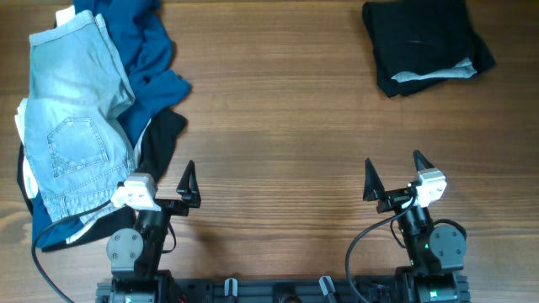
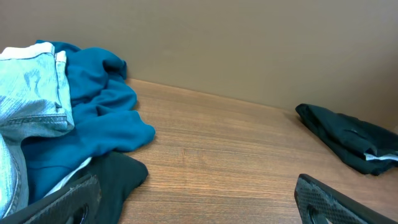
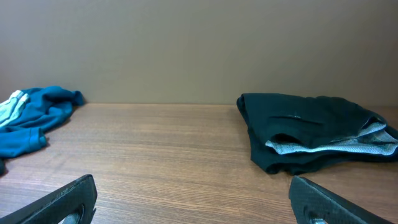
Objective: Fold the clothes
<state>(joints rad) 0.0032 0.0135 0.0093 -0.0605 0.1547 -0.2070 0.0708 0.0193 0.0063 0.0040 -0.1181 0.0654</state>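
Note:
Pale denim shorts (image 1: pixel 72 126) lie on a heap at the table's left, over a deep-blue garment (image 1: pixel 147 63), a black garment (image 1: pixel 162 139) and a bit of white cloth (image 1: pixel 21 118). The shorts (image 2: pixel 28 93) and the blue garment (image 2: pixel 99 118) also show in the left wrist view. A folded black garment (image 1: pixel 425 44) lies at the far right; it also shows in the right wrist view (image 3: pixel 311 134). My left gripper (image 1: pixel 168 187) is open and empty, just right of the heap's near edge. My right gripper (image 1: pixel 394 175) is open and empty over bare wood.
The wooden table (image 1: pixel 278 126) stretches between the heap and the folded garment. A plain wall (image 3: pixel 186 43) stands behind the table's far edge. Both arm bases sit at the near edge.

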